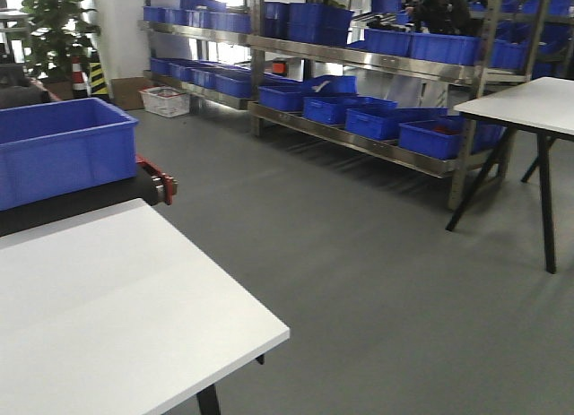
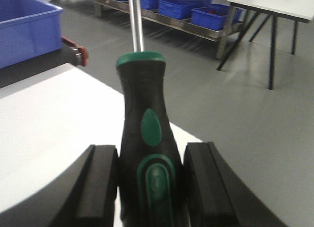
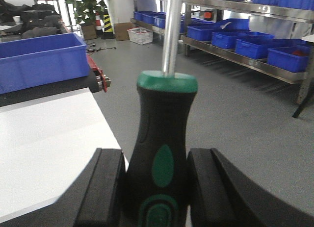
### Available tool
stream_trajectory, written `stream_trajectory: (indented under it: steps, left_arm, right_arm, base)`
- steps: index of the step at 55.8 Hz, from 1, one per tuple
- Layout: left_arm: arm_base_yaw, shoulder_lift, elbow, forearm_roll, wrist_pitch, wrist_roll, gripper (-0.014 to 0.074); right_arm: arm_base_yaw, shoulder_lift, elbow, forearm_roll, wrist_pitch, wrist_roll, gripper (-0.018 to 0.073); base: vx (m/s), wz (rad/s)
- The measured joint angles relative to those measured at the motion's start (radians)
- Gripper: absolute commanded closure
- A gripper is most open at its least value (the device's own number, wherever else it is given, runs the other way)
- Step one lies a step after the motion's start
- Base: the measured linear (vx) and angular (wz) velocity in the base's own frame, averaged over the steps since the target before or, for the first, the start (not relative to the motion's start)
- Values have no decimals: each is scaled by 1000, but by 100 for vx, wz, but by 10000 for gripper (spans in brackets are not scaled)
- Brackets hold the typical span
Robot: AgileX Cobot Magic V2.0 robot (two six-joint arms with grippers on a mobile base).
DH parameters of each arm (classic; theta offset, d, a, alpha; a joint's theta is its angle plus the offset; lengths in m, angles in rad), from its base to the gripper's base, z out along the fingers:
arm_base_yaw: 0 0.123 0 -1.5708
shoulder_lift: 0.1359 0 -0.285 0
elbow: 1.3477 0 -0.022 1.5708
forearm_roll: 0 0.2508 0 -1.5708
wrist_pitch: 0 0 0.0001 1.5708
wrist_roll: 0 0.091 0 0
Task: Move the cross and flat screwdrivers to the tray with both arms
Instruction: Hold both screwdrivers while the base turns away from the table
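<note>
Workshop from the front and from both wrists. Steel shelving [image 1: 377, 67] loaded with blue bins spans the top of the front view above grey floor [image 1: 359, 280]. The white bench [image 1: 117, 307] fills the lower left, a second bench [image 1: 529, 106] sits at the right edge, and a large blue bin [image 1: 58, 151] stands behind the bench at the left edge. In each wrist view a hand occupies the bottom of the frame, with the bench at lower left behind it. The left hand [image 2: 151, 185] is closed to handle width, its black pads [image 2: 103, 185] flanking the left screwdriver [image 2: 144, 131], whose black-and-green handle rises at centre, steel shaft leaving the top of the frame. The right hand [image 3: 156, 188] clamps the right screwdriver [image 3: 164, 119] likewise. Gripping by the handle, shaft pointing away, probably lets each tool be laid down flat. Both tips are out of frame, so cross and flat cannot be told apart. The tray appears in no view; no obstacle shows near either hand.
</note>
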Motion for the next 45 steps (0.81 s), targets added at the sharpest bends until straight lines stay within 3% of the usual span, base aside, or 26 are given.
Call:
stream_trajectory:
  steps: [45]
  left_arm:
    - [0,0,0,0,0,0,602]
  right_arm:
    - [3,-1,0,0,0,0,567]
  base:
    - [11,-60]
